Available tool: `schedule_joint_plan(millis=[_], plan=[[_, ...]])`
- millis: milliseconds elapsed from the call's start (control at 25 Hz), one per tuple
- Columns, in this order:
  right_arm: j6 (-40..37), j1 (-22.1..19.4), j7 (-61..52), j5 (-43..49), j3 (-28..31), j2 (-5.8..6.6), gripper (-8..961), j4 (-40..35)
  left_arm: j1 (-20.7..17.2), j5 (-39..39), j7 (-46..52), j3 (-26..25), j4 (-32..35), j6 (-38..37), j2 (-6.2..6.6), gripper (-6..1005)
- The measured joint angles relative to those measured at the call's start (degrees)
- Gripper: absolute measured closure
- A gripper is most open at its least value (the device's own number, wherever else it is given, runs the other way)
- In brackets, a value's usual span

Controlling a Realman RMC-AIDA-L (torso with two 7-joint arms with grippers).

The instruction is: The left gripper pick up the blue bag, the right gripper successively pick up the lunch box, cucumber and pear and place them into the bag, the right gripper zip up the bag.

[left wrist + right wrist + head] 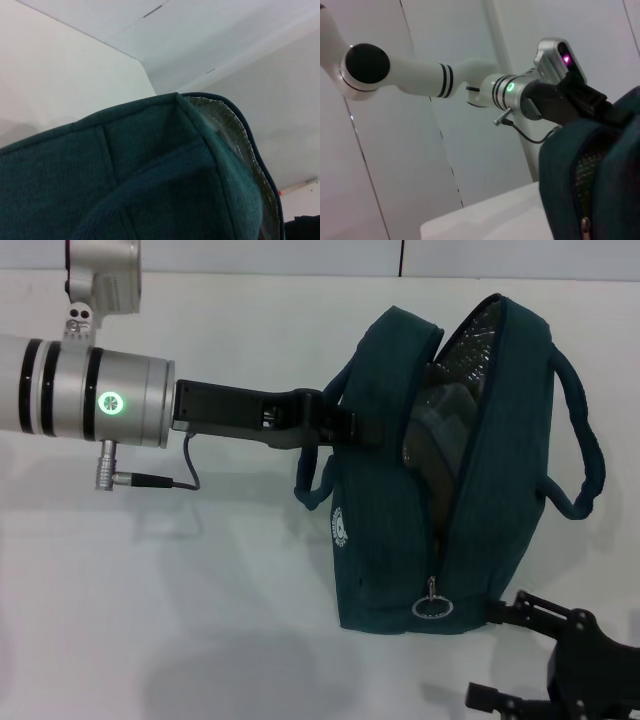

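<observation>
One blue bag (380, 540) — left gripper (365, 430) clamped on its rim; right gripper (560, 660) spread wide beside it.

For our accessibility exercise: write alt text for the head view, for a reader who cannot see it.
A dark teal blue bag stands unzipped on a white table, held at its rim by the left gripper. The black right gripper moves low beside the zipper's ring pull.

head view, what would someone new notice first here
The blue bag stands upright on the white table, its top gaping to show silver lining and its zipper ring hanging low on the near end. The left gripper reaches in from the left to the bag's left side, and the right gripper moves at the bottom right corner.
</observation>
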State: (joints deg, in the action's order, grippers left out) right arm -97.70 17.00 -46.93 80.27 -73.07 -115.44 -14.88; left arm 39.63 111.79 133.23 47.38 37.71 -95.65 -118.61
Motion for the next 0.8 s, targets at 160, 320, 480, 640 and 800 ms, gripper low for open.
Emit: schedule_joint_plan(millis=[160, 320, 480, 640, 800], plan=[[1.52, 1.95, -1.54, 0.06, -1.47, -0.12, 67, -0.01, -0.07, 0.01, -0.07, 0.0, 0.0, -0.05, -0.02, 955], [2.95, 3.39, -2.58, -0.2, -2.02, -0.4, 67, 0.01, -0.08, 0.01, -0.08, 0.0, 0.0, -0.13, -0.04, 955], [3.81, 4.59, -4.16, -0.25, -2.05, -0.42, 67, -0.15, -0.08, 0.01, -0.08, 0.0, 0.0, -0.19, -0.04, 955], [4.49, 5.28, -5.6, -0.47, -2.08, -0.49, 67, -0.23, -0.08, 0.01, -0.13, 0.0, 0.0, -0.24, -0.04, 955], [5.98, 5.64, -6.51, -1.04, -2.08, -0.65, 67, -0.37, -0.08, 0.01, -0.19, -0.01, 0.0, -0.24, -0.05, 954]])
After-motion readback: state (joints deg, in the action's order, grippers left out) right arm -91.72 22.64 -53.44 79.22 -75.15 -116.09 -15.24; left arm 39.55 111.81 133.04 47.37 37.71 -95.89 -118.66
